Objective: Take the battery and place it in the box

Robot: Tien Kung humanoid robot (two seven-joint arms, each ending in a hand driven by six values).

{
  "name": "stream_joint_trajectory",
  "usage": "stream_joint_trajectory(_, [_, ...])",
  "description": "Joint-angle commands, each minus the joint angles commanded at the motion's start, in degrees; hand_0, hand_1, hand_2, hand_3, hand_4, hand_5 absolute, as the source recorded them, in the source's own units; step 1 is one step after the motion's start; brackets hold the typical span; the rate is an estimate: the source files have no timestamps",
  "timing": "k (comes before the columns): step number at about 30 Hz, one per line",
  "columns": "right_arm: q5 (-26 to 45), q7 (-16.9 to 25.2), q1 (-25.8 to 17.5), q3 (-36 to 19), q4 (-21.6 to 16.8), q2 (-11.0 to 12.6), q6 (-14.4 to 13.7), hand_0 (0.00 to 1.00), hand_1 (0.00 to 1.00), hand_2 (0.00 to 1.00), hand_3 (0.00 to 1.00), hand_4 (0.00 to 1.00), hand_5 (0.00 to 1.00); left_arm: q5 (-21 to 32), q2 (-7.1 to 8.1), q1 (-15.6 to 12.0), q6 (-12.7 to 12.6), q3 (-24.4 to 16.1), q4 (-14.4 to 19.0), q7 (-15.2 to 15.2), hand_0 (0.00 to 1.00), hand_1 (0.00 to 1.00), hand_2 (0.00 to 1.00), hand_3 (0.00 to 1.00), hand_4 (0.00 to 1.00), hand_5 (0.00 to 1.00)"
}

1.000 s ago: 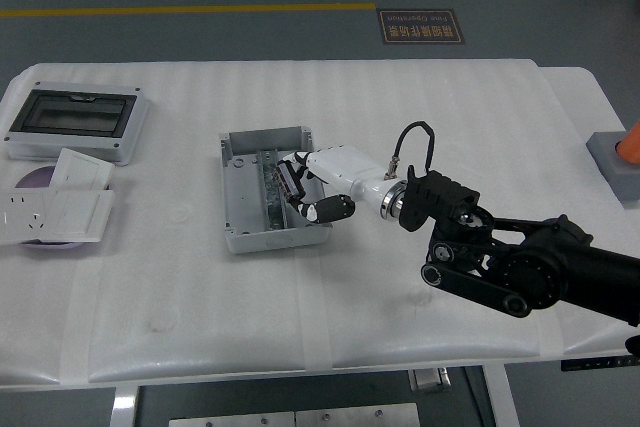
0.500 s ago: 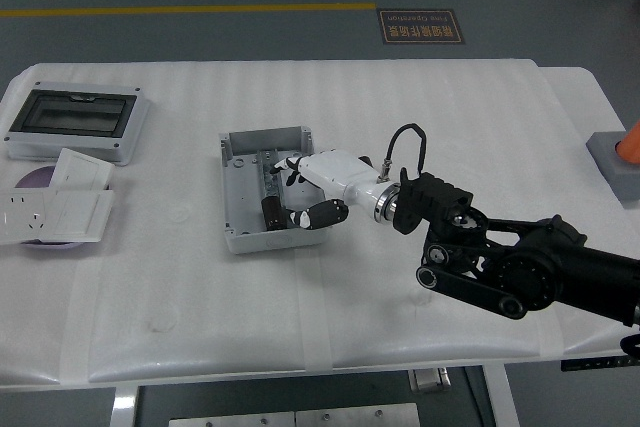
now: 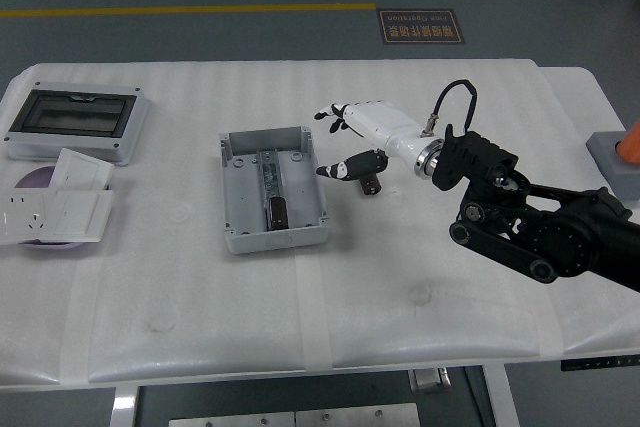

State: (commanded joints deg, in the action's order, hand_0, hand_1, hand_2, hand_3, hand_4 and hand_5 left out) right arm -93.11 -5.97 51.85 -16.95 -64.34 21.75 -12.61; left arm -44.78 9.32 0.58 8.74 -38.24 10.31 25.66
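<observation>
Right robot hand (image 3: 350, 139) hangs over table (image 3: 420, 87), just right of box (image 3: 273, 188), fingers (image 3: 333, 113) loose and spread, holding nothing. Battery (image 3: 277, 215) lies inside box, dark, near its front wall, clear of hand. Box grey, lidless. Far left: grey case with dark window (image 3: 76, 121), white socket plates (image 3: 55, 209) stacked below it. Floor beyond table: yellow line (image 3: 190, 10), brown sign (image 3: 420, 26) with pale lettering, too small to read. Grey block (image 3: 612, 161) at right edge.
</observation>
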Motion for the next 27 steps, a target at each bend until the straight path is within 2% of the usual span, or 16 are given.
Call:
stream_joint_trajectory(3, [0.86, 0.11, 1.66, 3.15, 3.4, -0.04, 0.68, 0.755, 0.716, 0.758, 0.845, 0.888, 0.475, 0.32, 0.04, 0.2, 0.0, 0.35, 0.0, -0.07, 0.667, 0.666, 0.62, 0.528, 0.419, 0.429])
stream_joint_trajectory(8, [1.66, 0.03, 3.61, 9.34, 8.43, -1.41, 2.25, 0.756, 0.717, 0.757, 0.84, 0.89, 0.479, 0.72, 0.07, 0.44, 0.02, 0.83, 0.0, -0.16, 0.667, 0.666, 0.62, 0.529, 0.419, 0.428])
stream_joint_trajectory(14, [0.55, -1.11, 4.98, 15.31, 11.34, -2.7, 4.74, 0.759, 0.721, 0.754, 0.838, 0.885, 0.482, 0.12, 0.15, 0.46, 0.19, 0.59, 0.0, -0.06, 0.667, 0.666, 0.62, 0.529, 0.418, 0.428])
stream_joint_trajectory(20, [0.24, -1.28, 6.12, 16.23, 13.3, -3.98, 5.94, 0.76, 0.724, 0.755, 0.839, 0.884, 0.482, 0.41, 0.15, 0.68, 0.1, 0.99, 0.0, -0.25, 0.667, 0.666, 0.62, 0.529, 0.418, 0.428])
stream_joint_trajectory(27, [-0.79, -1.05, 6.91, 14.24, 15.07, -5.59, 9.08, 0.761, 0.727, 0.758, 0.844, 0.881, 0.482, 1.38, 0.19, 1.05, -0.09, 2.1, 0.0, -0.55, 0.667, 0.666, 0.62, 0.529, 0.413, 0.429])
